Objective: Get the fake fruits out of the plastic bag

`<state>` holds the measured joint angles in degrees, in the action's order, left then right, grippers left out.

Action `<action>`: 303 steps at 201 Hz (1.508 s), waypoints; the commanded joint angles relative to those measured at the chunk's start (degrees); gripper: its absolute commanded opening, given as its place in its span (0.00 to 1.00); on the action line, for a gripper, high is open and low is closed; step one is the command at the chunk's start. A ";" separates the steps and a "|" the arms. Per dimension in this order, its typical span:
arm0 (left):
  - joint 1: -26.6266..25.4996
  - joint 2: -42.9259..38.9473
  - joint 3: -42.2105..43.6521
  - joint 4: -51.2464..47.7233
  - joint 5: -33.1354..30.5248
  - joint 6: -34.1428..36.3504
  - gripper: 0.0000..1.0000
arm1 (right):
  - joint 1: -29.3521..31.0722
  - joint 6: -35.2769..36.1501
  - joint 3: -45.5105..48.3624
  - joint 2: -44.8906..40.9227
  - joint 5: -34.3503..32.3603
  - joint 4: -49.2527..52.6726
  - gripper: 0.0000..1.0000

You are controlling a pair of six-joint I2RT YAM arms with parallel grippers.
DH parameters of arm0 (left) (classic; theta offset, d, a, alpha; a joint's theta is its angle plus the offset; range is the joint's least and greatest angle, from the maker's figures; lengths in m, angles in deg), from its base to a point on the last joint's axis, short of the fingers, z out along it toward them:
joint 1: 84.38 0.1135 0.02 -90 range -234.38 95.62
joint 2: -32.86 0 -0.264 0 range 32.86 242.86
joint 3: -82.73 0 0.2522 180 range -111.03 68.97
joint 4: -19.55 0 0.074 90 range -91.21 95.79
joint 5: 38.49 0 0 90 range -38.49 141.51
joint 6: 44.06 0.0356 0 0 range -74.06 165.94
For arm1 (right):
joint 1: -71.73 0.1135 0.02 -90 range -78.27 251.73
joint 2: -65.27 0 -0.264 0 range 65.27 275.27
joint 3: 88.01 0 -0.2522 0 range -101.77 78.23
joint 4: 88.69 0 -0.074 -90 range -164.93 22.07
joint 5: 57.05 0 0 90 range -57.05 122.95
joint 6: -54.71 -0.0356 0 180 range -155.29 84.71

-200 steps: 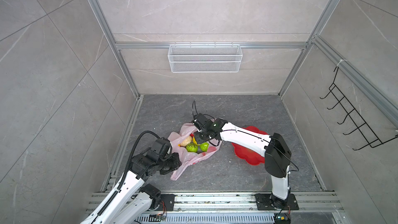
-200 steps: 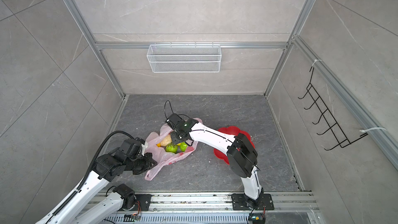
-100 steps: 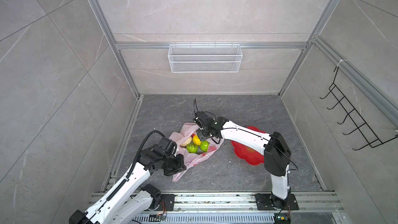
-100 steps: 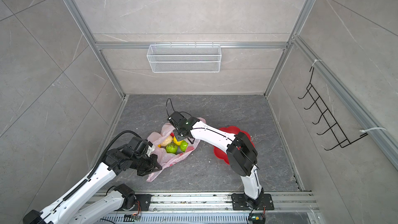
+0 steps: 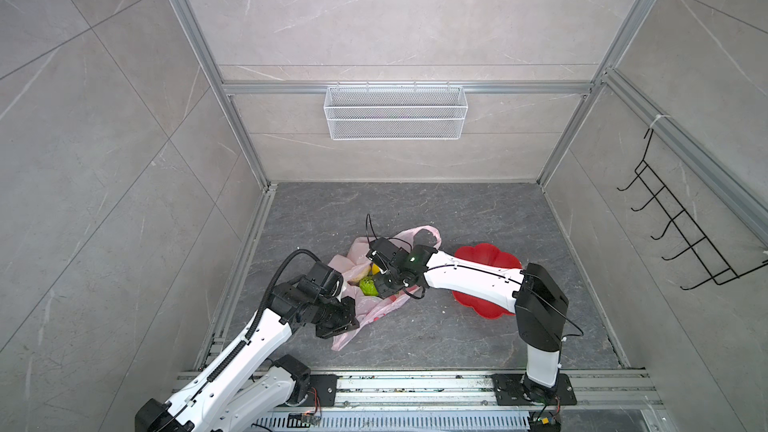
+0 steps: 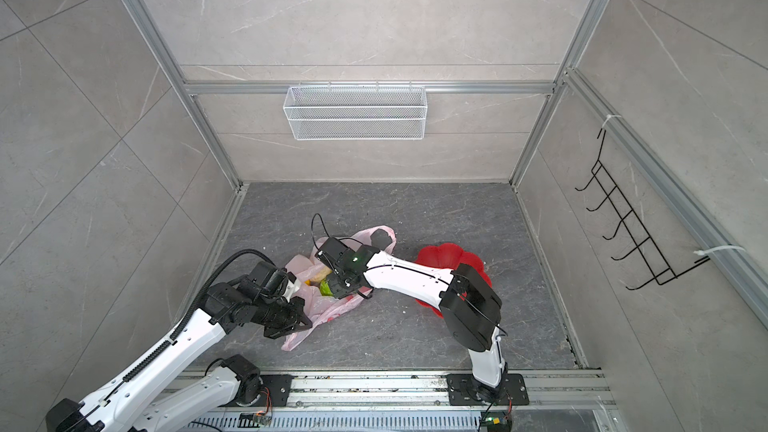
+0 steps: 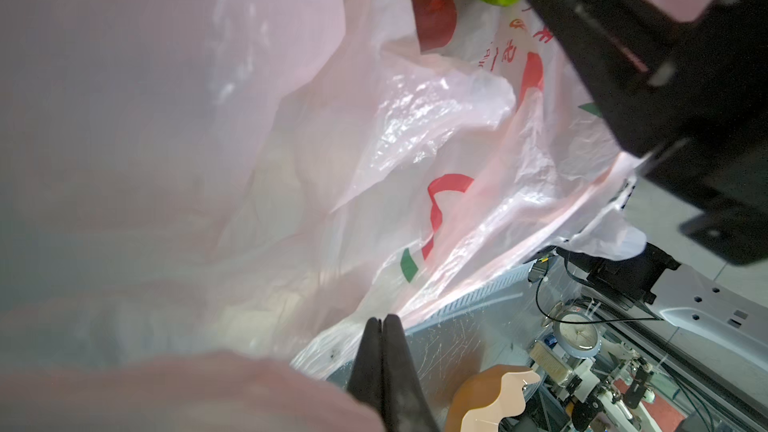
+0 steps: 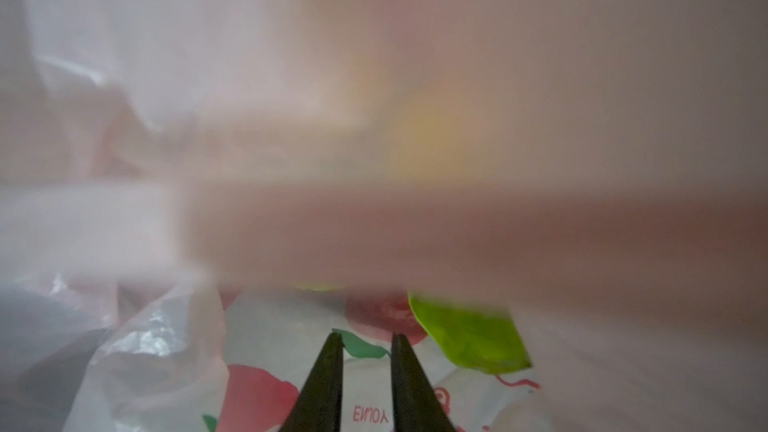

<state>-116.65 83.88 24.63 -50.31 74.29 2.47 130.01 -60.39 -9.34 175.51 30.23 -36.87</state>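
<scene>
**Right claw down in the bag's mouth, hunting for a fruit**

The fake fruits are all inside the plastic bag, which lies on the desk near the red dish; none is out yet. Your left claw is clenched, seemingly on a fold of bag film, keeping the bag up. Your right claw is inside, jaws a little apart with nothing between them, a green one just ahead. Next you need to close on one fruit, not film, then lift it clear. Compared with a second ago, your left arm has swung in closer and your right claw has sunk deeper, hiding fruit that showed and uncovering a loop handle behind.
</scene>
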 commanded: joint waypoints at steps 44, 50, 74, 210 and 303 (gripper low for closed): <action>-0.23 -0.79 -2.43 -1.04 -1.66 0.25 0.00 | 2.54 1.12 3.11 -1.25 9.08 4.88 0.22; -0.20 -0.82 -2.27 -1.03 -1.96 0.14 0.00 | 2.71 1.02 3.59 -1.40 9.91 5.31 0.22; -0.24 -0.59 -2.07 -1.04 -3.04 0.09 0.00 | 3.64 0.59 5.11 -1.41 10.36 7.36 0.21; -0.23 5.15 -2.23 3.82 -4.28 1.80 0.00 | 3.43 -6.33 3.14 -7.51 -8.84 9.86 0.30; -0.49 7.77 -1.72 9.33 -4.07 1.37 0.00 | 0.74 -5.43 0.49 -1.76 -9.88 7.14 0.61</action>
<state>-116.76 91.73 23.67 -42.83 70.01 3.28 132.02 -65.77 -7.02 172.05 21.53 -28.89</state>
